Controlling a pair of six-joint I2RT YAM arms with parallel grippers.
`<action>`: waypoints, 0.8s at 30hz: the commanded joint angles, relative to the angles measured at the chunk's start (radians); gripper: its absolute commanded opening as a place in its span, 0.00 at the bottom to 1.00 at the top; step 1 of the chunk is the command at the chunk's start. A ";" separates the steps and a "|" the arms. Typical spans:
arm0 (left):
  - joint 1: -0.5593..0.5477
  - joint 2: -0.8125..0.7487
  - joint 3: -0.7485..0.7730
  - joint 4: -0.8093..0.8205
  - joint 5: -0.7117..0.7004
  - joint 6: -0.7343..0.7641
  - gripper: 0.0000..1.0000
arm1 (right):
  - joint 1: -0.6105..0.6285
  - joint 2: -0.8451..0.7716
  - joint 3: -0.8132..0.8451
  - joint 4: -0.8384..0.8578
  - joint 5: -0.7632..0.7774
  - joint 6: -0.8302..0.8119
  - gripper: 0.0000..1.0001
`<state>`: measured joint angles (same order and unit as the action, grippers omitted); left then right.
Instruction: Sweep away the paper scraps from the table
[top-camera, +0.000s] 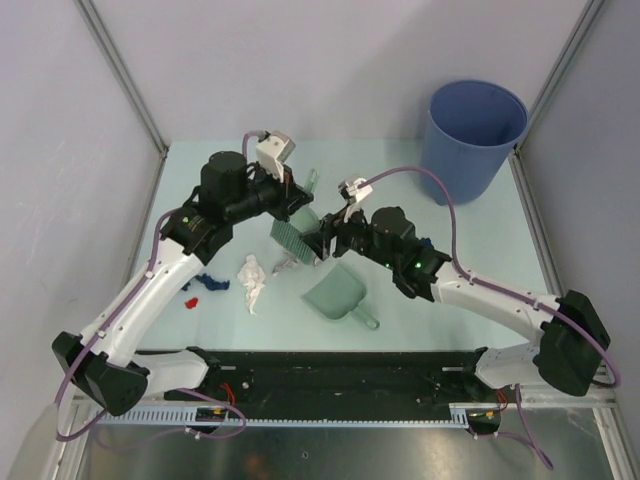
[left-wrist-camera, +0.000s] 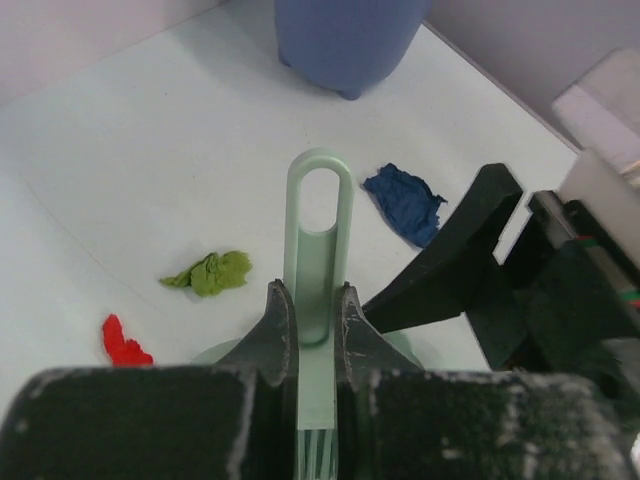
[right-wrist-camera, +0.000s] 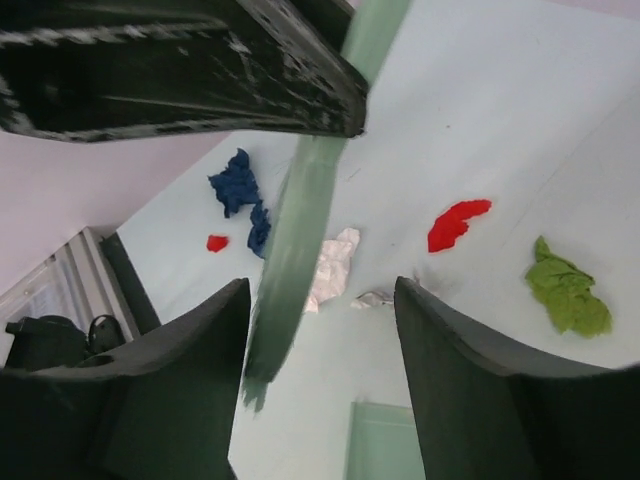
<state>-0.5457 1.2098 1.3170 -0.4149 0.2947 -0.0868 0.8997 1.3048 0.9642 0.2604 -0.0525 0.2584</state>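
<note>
- Clamping my left gripper (left-wrist-camera: 308, 322) on the brush (left-wrist-camera: 318, 230) handle; right gripper (right-wrist-camera: 322, 310) fingers stand apart.
- Paper scraps (right-wrist-camera: 460, 224) lie scattered on the table (left-wrist-camera: 150, 150) beyond my fingertips; dustpan (top-camera: 338, 295) empty, none swept.

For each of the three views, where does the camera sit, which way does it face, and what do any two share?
Top external: above and behind the arms, looking down on the table, bucket and dustpan; both arms show.
Left wrist: behind the left tool, looking along the brush toward the bucket; that tool, shut on it, shows.
Right wrist: behind the right tool, low, looking across the table at paper scraps; that tool, open, straddles the brush.
Shared: both wrist views show the brush and the green scrap.
</note>
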 joint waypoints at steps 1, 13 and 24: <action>0.016 -0.038 0.053 0.051 0.011 -0.119 0.00 | -0.030 0.056 0.027 0.131 -0.108 0.030 0.41; 0.153 -0.085 0.020 -0.197 0.676 0.344 1.00 | -0.171 -0.068 0.027 -0.366 -0.690 -0.465 0.00; 0.075 -0.098 0.132 -0.625 0.704 0.708 0.86 | -0.136 -0.157 0.044 -0.656 -0.791 -0.699 0.00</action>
<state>-0.4156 1.1160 1.3937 -0.8837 0.9039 0.4423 0.7471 1.1172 0.9684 -0.3042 -0.7837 -0.3470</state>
